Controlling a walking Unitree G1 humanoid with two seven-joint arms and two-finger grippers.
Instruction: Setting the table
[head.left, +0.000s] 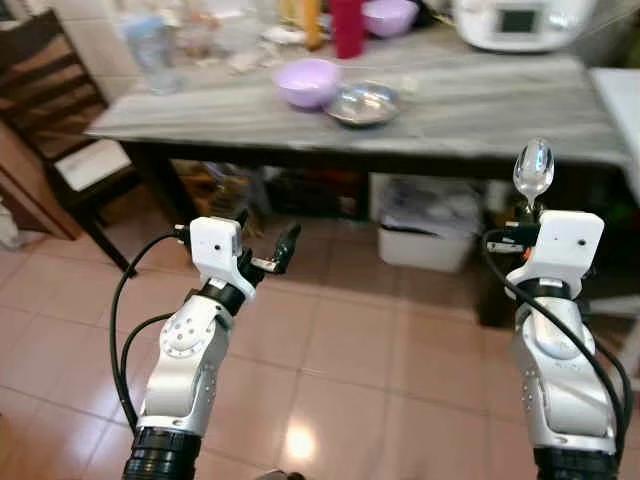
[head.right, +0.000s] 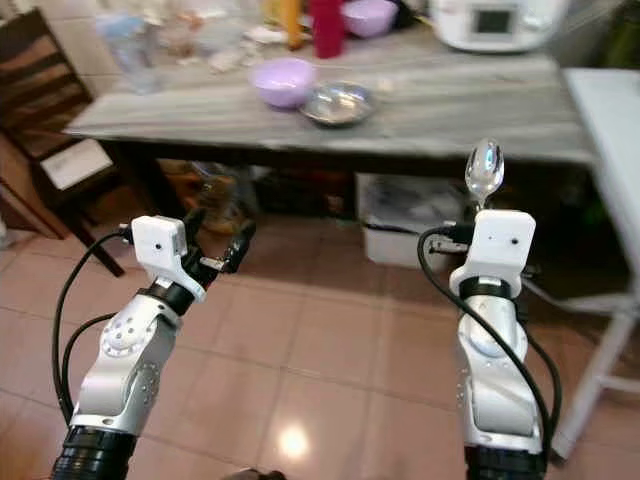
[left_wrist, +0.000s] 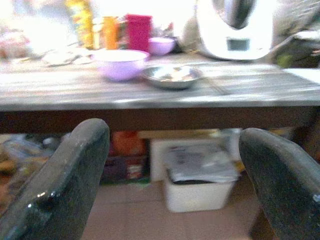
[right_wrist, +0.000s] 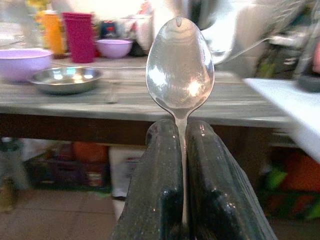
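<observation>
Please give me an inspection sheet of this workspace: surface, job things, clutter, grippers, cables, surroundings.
Surface: grey streaked table, ahead of the robot, not yet reached.
Job's things: spoon held upright, bowl end up; lilac bowl touching or nearly touching steel bowl on the table.
Clutter: red cup, second lilac bowl, white appliance, blurred items at the far edge.
Grippers: right gripper shut on the spoon handle; left gripper open, holding nothing.
Cables: black cables looping along both arms.
Surroundings: tiled floor, white bin under the table, wooden chair at left.
</observation>
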